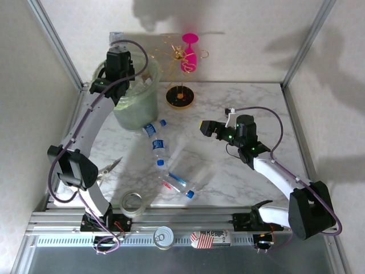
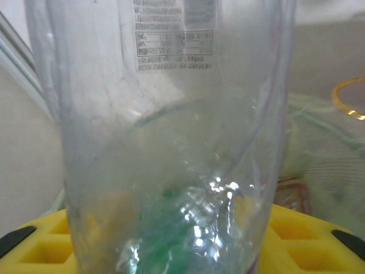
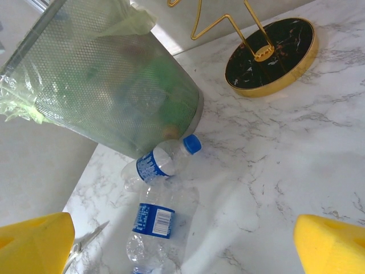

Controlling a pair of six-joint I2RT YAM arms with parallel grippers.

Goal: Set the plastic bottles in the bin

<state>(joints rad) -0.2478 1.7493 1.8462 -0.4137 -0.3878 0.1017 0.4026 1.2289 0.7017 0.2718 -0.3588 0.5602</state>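
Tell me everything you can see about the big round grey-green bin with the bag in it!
The round grey-green bin stands upright at the far left of the marble table. Its wall looks like see-through plastic with a fine mesh pattern, and a pale green plastic bag lines it and folds over the rim. Green shapes show dimly inside. The left gripper hangs over its mouth, shut on a clear labelled bottle. Another clear bottle with a blue cap lies against its base.
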